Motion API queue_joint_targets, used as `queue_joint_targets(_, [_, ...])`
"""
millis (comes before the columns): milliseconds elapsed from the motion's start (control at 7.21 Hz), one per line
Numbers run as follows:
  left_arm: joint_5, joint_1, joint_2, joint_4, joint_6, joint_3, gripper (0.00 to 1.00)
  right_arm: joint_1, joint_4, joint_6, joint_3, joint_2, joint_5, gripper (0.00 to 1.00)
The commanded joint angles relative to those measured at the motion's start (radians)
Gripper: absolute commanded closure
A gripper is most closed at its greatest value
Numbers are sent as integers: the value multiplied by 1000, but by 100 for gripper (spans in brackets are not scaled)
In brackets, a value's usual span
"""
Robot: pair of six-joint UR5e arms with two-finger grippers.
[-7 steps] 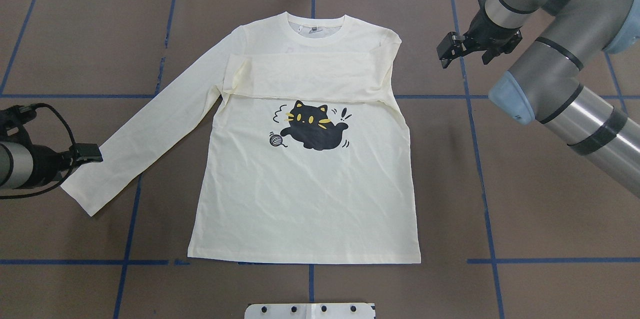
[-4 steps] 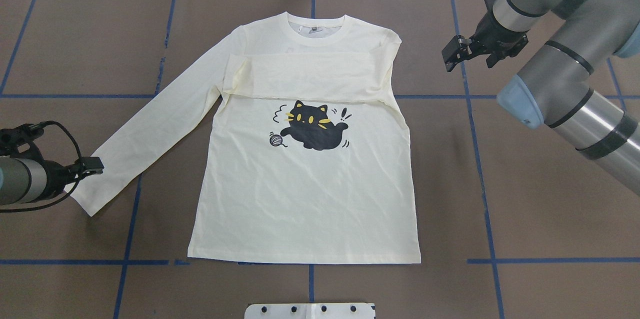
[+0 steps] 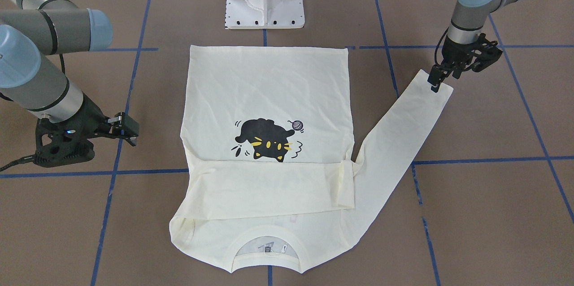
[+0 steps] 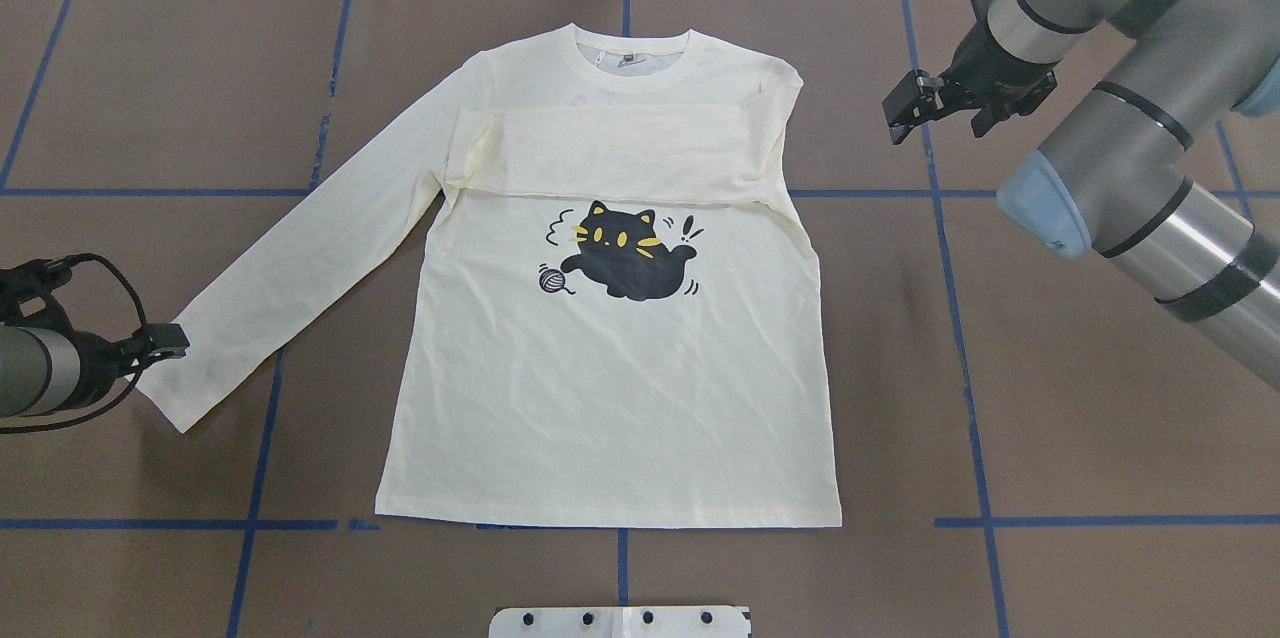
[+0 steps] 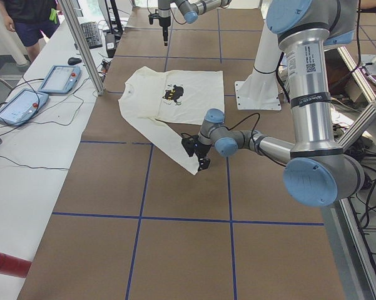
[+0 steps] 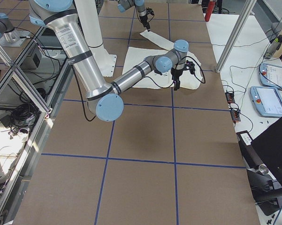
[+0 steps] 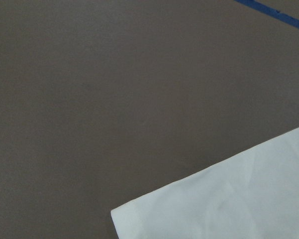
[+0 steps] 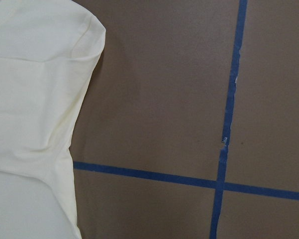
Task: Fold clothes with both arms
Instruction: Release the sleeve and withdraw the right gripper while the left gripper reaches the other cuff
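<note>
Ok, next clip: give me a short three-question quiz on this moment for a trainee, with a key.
1. True or false: both sleeves of the T-shirt lie folded across its chest.
2. The left end effector is at the shirt's: A) collar B) bottom hem C) cuff of the outstretched sleeve.
3. Short answer: is the right end effector touching the shirt?
Key: 1 false, one sleeve lies stretched out to the side. 2 C. 3 No, it sits apart from the shirt, beside the shoulder.
</note>
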Motion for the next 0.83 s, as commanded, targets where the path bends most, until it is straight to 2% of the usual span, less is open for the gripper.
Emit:
queue_joint_targets(0, [-2,10,1,-2,-2,14,2,1,1,0,3,-2,0,0])
queue_joint_targets(139, [-7,12,-1,-3,-7,12,3,2,-1,0,10,-4,0,0])
queue_joint_targets(278, [-8,30,-2,-3,-54,12,8,2,-1,0,20,-14,2,0])
queue_joint_targets(416, [-5,49,-7,-3,-94,12,18,2,-1,0,29,-24,2,0])
queue_joint_targets(555, [-2,55,-9,-3,-105,12,23,2,-1,0,29,-25,2,0])
queue_joint_targets(694, [0,55,-9,-3,-117,11,37,2,-1,0,30,-27,2,0])
